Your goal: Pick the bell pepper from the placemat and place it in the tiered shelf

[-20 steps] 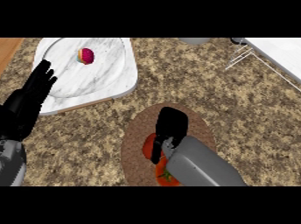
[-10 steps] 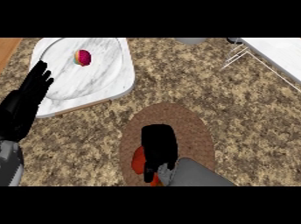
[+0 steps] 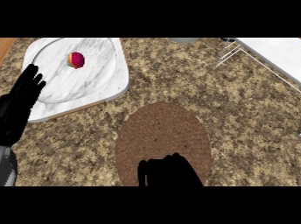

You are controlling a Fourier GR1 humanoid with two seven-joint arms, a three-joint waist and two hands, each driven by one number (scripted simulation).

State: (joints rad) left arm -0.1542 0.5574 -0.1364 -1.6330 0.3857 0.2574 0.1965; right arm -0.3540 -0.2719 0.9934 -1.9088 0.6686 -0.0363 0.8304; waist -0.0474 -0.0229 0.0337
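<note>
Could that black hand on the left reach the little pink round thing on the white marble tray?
Probably yes. The open left hand lies at the white marble tray's left edge, with only bare tray between it and the small pink round thing.

One view only — from the robot's head, facing steeply down (fairly near) on the counter (image 3: 243,113), forearms entering at the lower edge.

Light is even and fairly bright across the speckled counter (image 3: 243,131), with no clear source and no glare. The white tray (image 3: 108,83) looks palest. Shadows are faint (perhaps a thin one under its edge). Distant textures seem slightly soft.
</note>
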